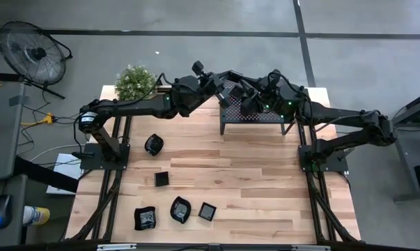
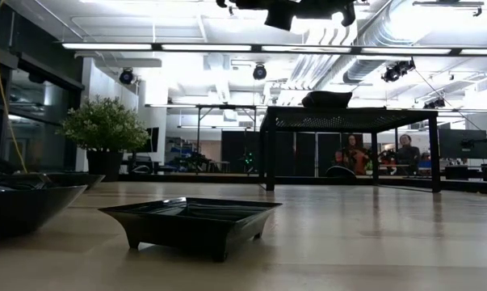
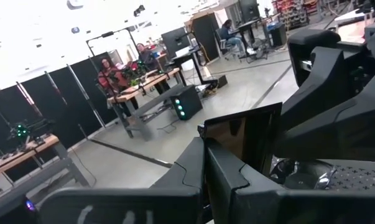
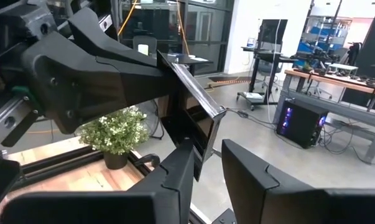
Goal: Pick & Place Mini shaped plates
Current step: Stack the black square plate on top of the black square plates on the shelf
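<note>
Above the black perforated rack (image 1: 257, 117) both arms meet. My left gripper (image 1: 223, 88) is shut on a square, glossy black mini plate (image 3: 243, 134), held on edge. In the right wrist view that plate (image 4: 196, 118) hangs between the fingers of my right gripper (image 4: 207, 155); one finger is at its rim and a gap shows on the other side. Several more mini plates lie on the wooden table: a rounded one (image 1: 154, 144), a square one (image 1: 161, 179), and three near the front edge (image 1: 180, 210). Another plate (image 2: 328, 99) rests on top of the rack.
A potted plant (image 1: 135, 82) stands at the table's back left corner. In the low view a square plate (image 2: 191, 218) sits close by, with a dark bowl (image 2: 25, 206) at the left. People sit at desks in the room beyond the table.
</note>
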